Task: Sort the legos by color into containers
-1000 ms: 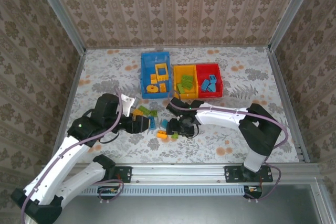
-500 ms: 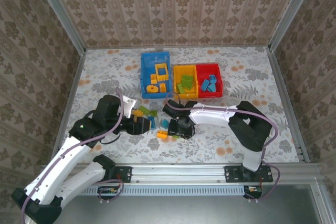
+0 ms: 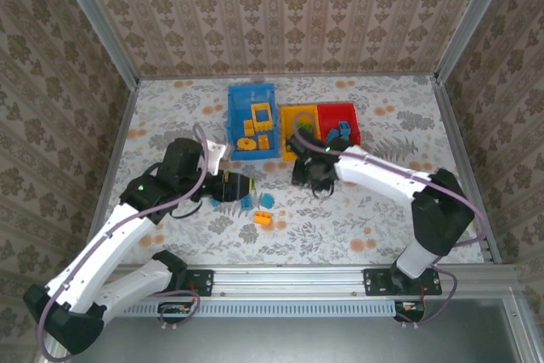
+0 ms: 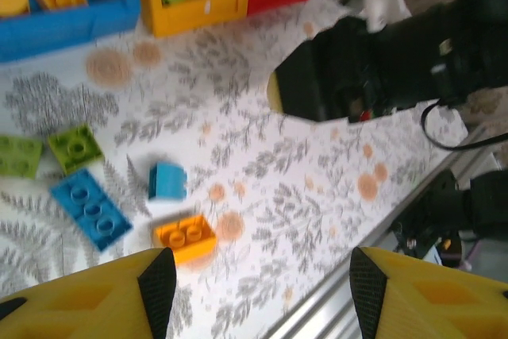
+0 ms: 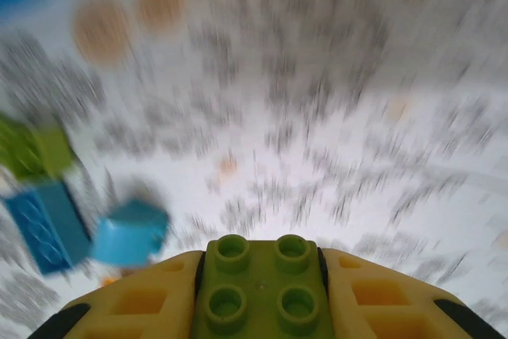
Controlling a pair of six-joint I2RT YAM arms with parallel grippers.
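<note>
My right gripper (image 5: 260, 295) is shut on a light green four-stud lego (image 5: 260, 283), held above the table; from above the right gripper (image 3: 309, 172) hangs just in front of the yellow container (image 3: 299, 110). My left gripper (image 4: 262, 291) is open and empty over the loose legos, its yellow pads (image 4: 157, 283) partly apart. Below it lie an orange lego (image 4: 184, 236), a small blue lego (image 4: 167, 181), a long blue lego (image 4: 90, 206) and green legos (image 4: 75, 147). The blue container (image 3: 231, 121) holds yellow pieces and the red container (image 3: 340, 106) blue ones.
The right arm's black wrist (image 4: 381, 69) crosses the table right of the loose pile. A metal rail (image 3: 289, 278) runs along the near table edge. Patterned walls enclose the table on three sides. Bare floral tabletop (image 3: 382, 210) lies to the right.
The right gripper shut on the green lego, lifted it out of the pile and carried it back toward the yellow container. The left gripper shifted slightly right, still open.
</note>
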